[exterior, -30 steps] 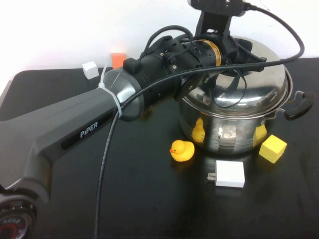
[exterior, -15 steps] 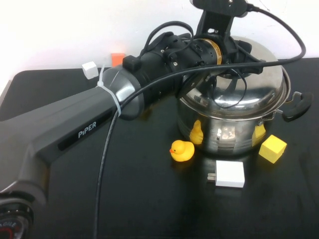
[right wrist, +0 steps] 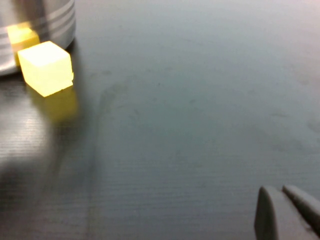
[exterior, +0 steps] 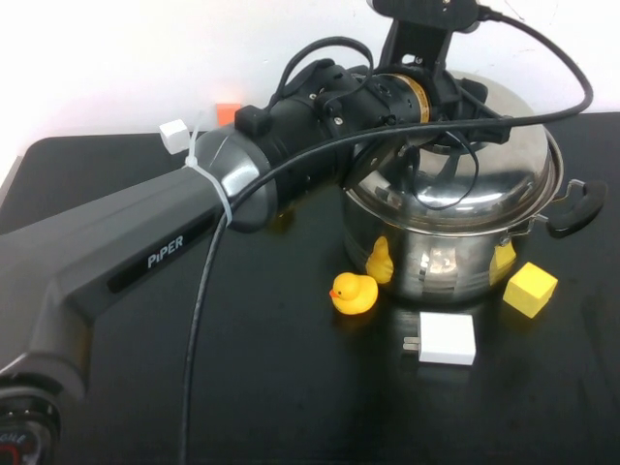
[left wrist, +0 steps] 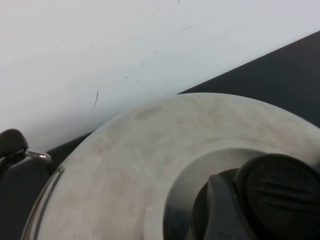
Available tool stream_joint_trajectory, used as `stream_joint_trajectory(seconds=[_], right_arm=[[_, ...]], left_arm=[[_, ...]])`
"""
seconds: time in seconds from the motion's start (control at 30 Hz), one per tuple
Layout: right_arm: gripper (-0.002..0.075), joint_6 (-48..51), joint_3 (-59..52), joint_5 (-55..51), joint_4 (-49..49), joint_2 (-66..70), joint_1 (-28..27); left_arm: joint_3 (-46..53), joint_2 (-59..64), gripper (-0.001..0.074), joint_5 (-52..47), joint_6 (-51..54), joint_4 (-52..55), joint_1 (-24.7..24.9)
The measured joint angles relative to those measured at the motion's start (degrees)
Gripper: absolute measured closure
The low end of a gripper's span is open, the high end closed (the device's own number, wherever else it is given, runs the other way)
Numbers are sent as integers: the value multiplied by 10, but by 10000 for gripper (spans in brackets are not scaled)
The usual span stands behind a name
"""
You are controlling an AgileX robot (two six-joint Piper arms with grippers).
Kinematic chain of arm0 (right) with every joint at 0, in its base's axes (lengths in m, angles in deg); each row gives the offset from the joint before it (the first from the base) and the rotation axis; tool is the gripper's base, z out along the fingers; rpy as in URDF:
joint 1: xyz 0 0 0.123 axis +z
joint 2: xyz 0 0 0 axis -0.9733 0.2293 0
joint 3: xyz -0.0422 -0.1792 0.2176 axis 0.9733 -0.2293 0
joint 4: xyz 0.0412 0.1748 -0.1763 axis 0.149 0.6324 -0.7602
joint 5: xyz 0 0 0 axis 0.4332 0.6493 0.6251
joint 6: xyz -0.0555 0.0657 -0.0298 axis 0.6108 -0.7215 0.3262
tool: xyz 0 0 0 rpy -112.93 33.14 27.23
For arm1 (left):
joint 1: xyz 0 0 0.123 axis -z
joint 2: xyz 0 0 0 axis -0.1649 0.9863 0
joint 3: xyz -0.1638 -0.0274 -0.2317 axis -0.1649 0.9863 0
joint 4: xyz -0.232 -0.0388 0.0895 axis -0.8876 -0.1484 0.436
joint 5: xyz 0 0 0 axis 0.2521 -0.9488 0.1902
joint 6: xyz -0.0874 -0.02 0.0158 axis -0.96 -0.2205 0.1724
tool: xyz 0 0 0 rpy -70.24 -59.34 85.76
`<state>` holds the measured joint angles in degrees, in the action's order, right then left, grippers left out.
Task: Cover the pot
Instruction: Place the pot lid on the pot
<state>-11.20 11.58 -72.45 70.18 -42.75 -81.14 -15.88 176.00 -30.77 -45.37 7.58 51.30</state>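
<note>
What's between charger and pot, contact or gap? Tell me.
Apart: the high view shows black table between charger and pot. Left gripper is over the lid; right gripper is over the table near the cube.

On my overhead feed I see a black table (exterior: pixel 291 397) set against a white wall (exterior: pixel 107 58). A yellow rubber duck (exterior: pixel 354 293) stands upright near the middle of the table, its beak pointing to the robot's left. Just nearer the robot and to the duck's right lies a white charger (exterior: pixel 447 339), flat, with its prongs facing left. Further right sits a yellow cube (exterior: pixel 530 289), turned corner-on to me. Well apart from these, at the far left edge by the wall, I can make out a white cube (exterior: pixel 175 135) and, near it, an orange cube (exterior: pixel 228 114)
</note>
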Motion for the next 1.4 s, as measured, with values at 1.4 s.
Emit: stream_joint_trajectory(seconds=[1.4], right_arm=[[728, 0, 0, 0, 0, 0, 0]], left_arm=[[2, -22, 400, -64, 9, -39, 0]])
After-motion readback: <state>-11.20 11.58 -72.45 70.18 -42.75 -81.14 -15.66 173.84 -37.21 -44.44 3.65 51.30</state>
